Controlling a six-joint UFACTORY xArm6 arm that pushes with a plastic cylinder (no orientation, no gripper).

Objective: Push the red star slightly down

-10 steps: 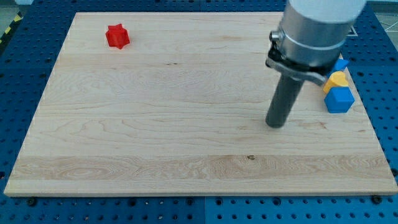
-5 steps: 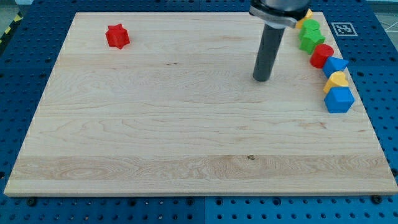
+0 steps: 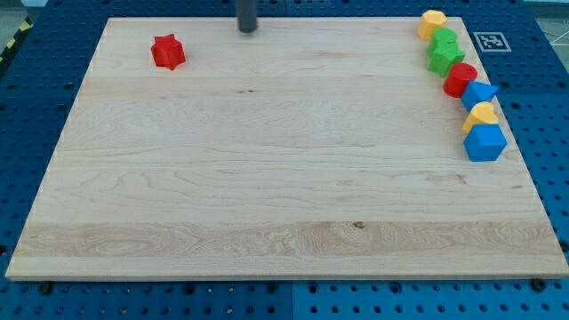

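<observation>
The red star lies near the top left corner of the wooden board. My tip touches the board at the view's top edge, to the right of the red star and slightly above it, well apart from it. Only the lowest part of the rod shows; the rest is out of the frame.
A row of blocks runs down the board's right edge: a yellow block, two green blocks, a red round block, a blue triangle, a yellow block and a blue block.
My tip has swept from the board's right middle up and to the left, to the top edge near the red star. No block has moved.
</observation>
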